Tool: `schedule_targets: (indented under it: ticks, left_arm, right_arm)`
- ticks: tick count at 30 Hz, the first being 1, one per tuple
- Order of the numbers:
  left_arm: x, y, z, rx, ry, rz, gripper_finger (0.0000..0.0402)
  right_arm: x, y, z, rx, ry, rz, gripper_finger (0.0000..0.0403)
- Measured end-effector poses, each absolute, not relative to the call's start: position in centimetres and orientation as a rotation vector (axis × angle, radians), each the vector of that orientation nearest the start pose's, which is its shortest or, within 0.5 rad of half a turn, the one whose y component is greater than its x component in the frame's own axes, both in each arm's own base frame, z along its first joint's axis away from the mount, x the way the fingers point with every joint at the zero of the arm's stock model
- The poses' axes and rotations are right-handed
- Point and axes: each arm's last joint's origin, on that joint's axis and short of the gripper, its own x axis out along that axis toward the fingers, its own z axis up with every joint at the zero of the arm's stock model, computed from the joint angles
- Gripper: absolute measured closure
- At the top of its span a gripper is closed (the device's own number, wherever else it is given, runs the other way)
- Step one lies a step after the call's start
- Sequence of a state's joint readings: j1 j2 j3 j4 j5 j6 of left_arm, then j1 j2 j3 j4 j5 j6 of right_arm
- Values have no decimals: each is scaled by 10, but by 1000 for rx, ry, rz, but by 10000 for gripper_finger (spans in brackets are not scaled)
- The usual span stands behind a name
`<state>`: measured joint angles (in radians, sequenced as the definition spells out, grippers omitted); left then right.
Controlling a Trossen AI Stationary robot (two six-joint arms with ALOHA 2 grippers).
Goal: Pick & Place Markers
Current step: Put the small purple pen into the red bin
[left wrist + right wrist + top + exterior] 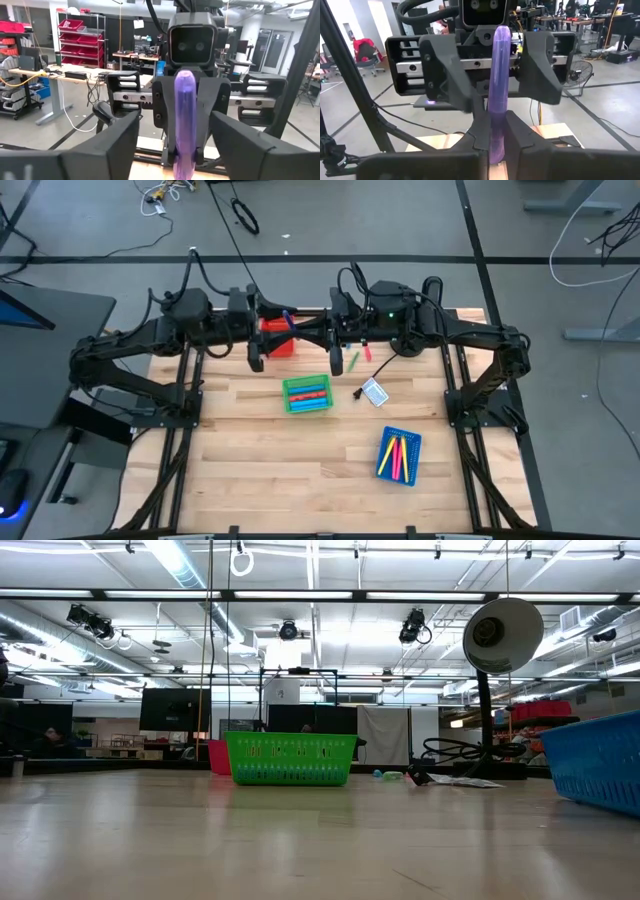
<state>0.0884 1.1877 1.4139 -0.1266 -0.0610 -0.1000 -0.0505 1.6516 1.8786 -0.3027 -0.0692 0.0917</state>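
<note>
Right wrist view: right end effector clamps the purple marker; left end effector wide, marker's upper end visible

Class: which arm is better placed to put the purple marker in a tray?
Probably right: the right end effector is shut on the marker; the left end effector is open, not touching it.
</note>
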Motion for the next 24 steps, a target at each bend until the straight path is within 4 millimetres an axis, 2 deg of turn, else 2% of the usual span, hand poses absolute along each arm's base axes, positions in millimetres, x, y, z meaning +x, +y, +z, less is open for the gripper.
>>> schedule_targets:
  ticks: [4,12,24]
  left_arm:
    - [241,23,472,-113,-114,148,212]
    - [241,23,472,-121,-116,143,357]
    - [241,27,472,-86,-111,176,358]
  right_arm:
    - [363,-16,473,93,78,15,385]
    - [363,-17,473,87,73,9,384]
    - [363,-17,474,93,65,7,305]
